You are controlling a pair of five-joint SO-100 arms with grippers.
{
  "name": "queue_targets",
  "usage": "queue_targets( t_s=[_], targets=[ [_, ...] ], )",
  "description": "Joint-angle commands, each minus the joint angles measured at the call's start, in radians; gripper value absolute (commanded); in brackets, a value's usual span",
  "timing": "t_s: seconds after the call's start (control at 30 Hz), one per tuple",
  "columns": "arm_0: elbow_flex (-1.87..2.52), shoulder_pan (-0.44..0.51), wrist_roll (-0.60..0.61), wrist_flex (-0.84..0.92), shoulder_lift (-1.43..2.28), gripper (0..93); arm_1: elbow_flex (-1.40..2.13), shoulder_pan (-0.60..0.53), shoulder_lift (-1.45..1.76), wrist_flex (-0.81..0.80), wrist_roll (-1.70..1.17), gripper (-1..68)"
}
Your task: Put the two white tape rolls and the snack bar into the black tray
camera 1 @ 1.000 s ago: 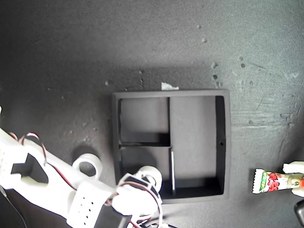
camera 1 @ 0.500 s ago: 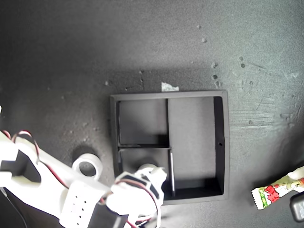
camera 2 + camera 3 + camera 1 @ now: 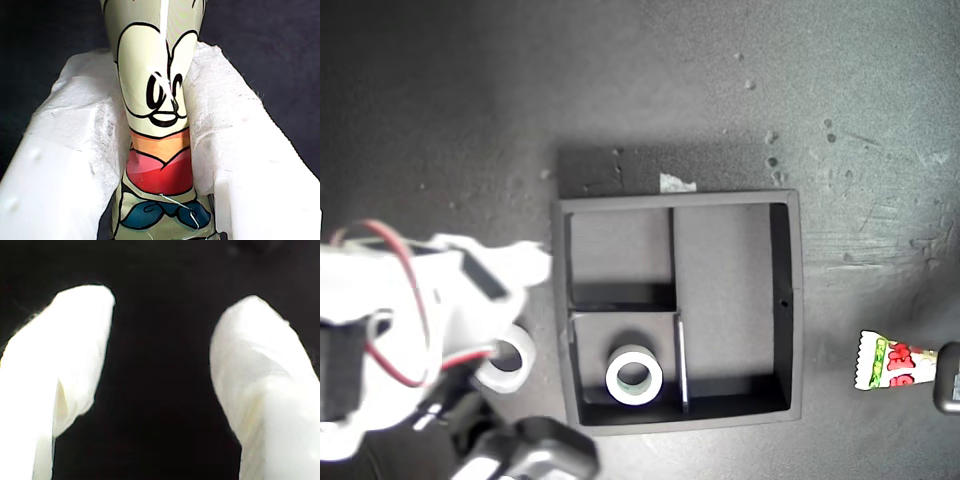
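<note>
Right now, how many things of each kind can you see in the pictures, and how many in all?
White tape rolls: 2, one in the tray, one outside it
Snack bar: 1, held by my first gripper
Black tray: 1
Total: 4

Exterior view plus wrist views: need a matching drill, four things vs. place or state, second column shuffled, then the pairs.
Things:
1. tape roll in the tray
2. tape roll outside the tray
3. snack bar
4. my second gripper

Places or states:
A. clamped between the pads of my first gripper
B. open, nothing between its fingers
C. lying flat in a small compartment of the black tray
D. on the dark table off the tray's wall, toward the exterior view's left, partly under an arm

Pairs: 1-C, 2-D, 3-A, 4-B
</note>
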Motion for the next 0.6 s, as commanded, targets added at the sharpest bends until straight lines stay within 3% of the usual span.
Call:
queue_targets(
  t_s=[0.0,0.17,0.33,0.57],
  targets=[
    [0.129,0.064,-0.086,0.009,0.11,18.3,-0.086,0.147,0.015,-0.009,-0.5,-0.7],
    [0.206,0.184,-0.198,-0.002,0.101,22.5,-0.19,0.287,0.014,-0.044,-1.037,-0.7],
    [0.333,0.276,-0.264,-0.135,0.126,23.6,-0.365,0.304,0.0,-0.057,-1.454,-0.7],
    [0.538,0.365,-0.325,-0.442,0.144,21.3,-0.687,0.287,-0.299,-0.017,-1.698,-0.7]
  ],
)
